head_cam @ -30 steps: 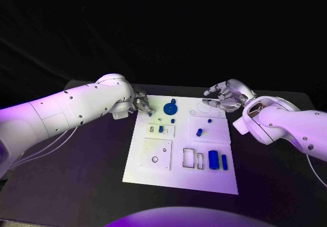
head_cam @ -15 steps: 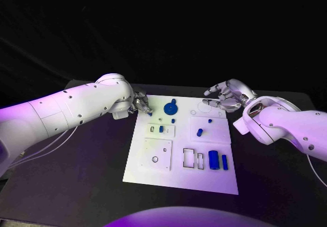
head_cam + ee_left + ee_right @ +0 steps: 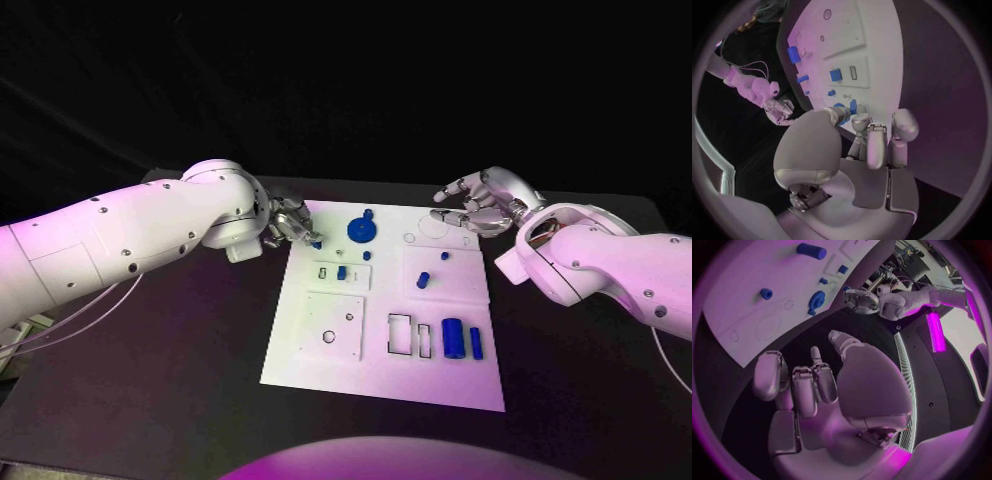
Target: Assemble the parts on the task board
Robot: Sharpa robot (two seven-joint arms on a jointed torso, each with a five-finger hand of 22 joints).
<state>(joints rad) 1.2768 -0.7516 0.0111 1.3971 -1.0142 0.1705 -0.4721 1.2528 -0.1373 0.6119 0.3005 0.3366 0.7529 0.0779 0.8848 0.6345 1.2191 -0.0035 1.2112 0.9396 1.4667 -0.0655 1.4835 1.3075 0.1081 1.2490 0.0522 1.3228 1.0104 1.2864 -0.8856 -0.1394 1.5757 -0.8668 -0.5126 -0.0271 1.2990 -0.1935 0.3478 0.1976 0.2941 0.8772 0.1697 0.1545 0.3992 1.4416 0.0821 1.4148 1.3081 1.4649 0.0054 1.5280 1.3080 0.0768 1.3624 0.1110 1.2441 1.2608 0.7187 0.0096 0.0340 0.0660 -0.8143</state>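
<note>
Hovering at the board's (image 3: pixel 378 380) far left corner, the left hand (image 3: pixel 293 222) pinches a small blue part (image 3: pixel 316 241). The right hand (image 3: pixel 480 205) hangs empty, fingers loosely curled and apart.

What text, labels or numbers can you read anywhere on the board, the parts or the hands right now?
None can be read.
The task board shows black outlines and holes, no lettering.
The blue parts bear no visible marks.
The left hand and right hand show no legible label.
</note>
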